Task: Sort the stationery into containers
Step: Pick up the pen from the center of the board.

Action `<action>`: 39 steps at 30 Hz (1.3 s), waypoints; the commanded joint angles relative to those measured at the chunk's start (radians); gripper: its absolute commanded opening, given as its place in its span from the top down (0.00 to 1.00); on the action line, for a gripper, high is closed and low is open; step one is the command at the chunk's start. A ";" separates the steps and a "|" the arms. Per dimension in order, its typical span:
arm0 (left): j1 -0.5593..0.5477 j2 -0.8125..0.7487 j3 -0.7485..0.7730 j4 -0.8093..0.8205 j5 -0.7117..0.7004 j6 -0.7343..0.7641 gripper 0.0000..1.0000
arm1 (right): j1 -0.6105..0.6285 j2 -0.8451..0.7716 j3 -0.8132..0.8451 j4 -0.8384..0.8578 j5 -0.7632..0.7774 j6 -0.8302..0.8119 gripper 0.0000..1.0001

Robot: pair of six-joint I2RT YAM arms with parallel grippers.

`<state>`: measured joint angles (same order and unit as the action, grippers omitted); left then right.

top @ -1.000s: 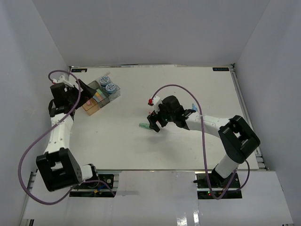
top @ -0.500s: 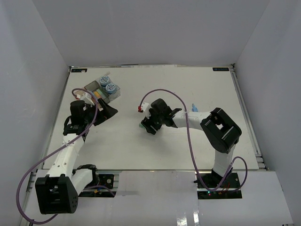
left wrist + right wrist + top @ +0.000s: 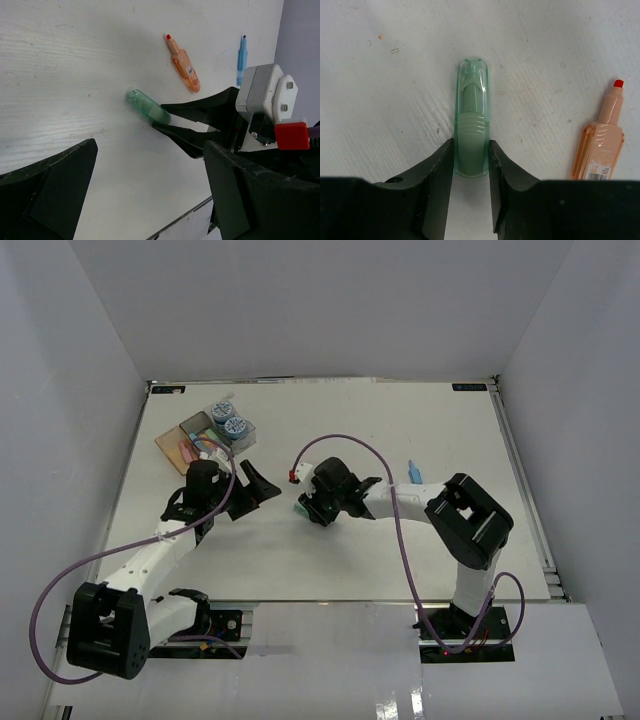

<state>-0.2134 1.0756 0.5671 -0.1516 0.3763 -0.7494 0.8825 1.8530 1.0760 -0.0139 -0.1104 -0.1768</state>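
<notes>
Green-tinted clear plastic makes up the short capped green marker (image 3: 471, 115), which lies flat on the white table (image 3: 380, 60). The black two-finger right gripper (image 3: 471, 152) pinches it: one jaw presses each long side of the green marker's blunt rear end, and the rounded cap end juts free. It looks light, rigid and glossy, so the risk is probably not weight but the smooth barrel swivelling or sliding between narrow pads. Judged from this, a hold nearer the green marker's middle, over the ribbed inner section, would likely resist swivelling better than this end grip.

A peach-orange translucent marker with a red tip (image 3: 602, 145) lies just beside the green marker, not touching it. The left gripper (image 3: 150, 145) hangs near the green marker, jaws spread wide and empty. The cluster of small translucent plastic bins (image 3: 170, 435) stands well apart from the green marker, beyond the left gripper.
</notes>
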 commanded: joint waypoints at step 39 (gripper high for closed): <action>-0.277 0.250 0.175 0.233 -0.145 -0.166 0.85 | 0.019 -0.359 -0.255 0.443 0.058 0.422 0.68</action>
<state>-0.4870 1.3312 0.7105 0.0643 0.2474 -0.9295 0.8978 1.5272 0.8188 0.3698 -0.0727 0.2363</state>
